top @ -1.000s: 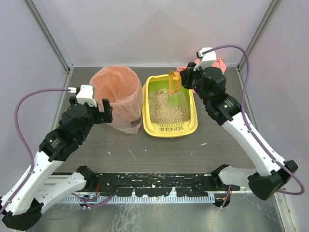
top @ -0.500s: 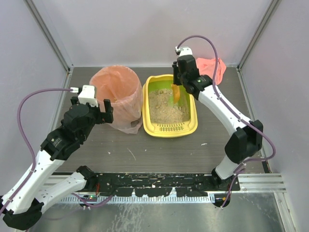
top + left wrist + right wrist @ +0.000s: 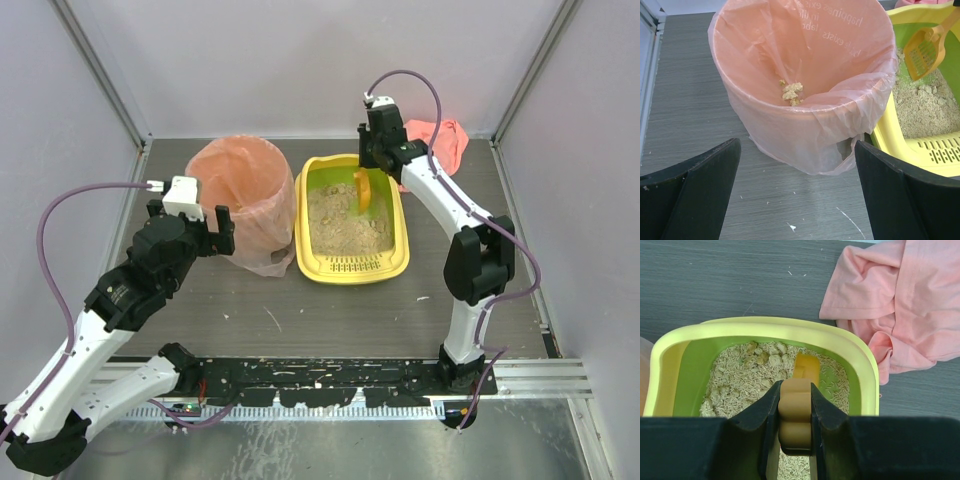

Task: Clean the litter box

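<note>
The litter box [image 3: 352, 268] is a yellow tray, green inside, holding beige litter, in the middle of the table. An orange scoop [image 3: 363, 193] stands steeply in the litter near the box's far end. My right gripper [image 3: 374, 160] is above that far rim, shut on the scoop's handle [image 3: 795, 410], and the scoop blade [image 3: 806, 367] points down into the litter. My left gripper [image 3: 205, 225] is open at the near left side of the bin, with nothing held between its fingers [image 3: 695, 190]. Clumps [image 3: 762, 357] lie in the litter at the far end of the litter box [image 3: 765, 327].
A round bin lined with a pink bag [image 3: 240, 190] stands just left of the box, with some litter clumps [image 3: 791, 91] inside. A pink cloth [image 3: 440, 140] lies at the back right corner. Grey walls close in the table on three sides.
The right arm has swung from the box's right side to its far end, elbow folded back. The scoop went from slanted over the litter to nearly upright. The left arm has not moved.
</note>
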You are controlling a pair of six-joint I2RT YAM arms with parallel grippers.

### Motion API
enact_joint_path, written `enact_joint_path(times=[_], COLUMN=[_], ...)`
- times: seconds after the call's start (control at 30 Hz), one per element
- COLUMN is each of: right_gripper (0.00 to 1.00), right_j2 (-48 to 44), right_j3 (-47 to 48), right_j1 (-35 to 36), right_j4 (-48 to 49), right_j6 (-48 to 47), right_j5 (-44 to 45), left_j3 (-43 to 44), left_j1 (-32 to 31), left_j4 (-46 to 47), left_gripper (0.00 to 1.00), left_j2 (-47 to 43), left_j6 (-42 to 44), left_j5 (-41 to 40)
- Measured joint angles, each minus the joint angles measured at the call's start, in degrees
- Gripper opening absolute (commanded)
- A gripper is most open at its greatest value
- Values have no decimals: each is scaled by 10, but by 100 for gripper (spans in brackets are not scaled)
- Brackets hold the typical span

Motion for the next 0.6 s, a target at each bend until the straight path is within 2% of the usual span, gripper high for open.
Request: enact_joint_path(times=[0.6], right_gripper=[1], right_j2=[28], right_j3=[33], right_j1=[-12], right_j4=[0], right_j6=[37], right_j5=[-47], left_j3=[0], left_j1=[0], left_j4=[0], left_gripper=[98], left_j2=[0], left_j6=[5], left_j5=[0])
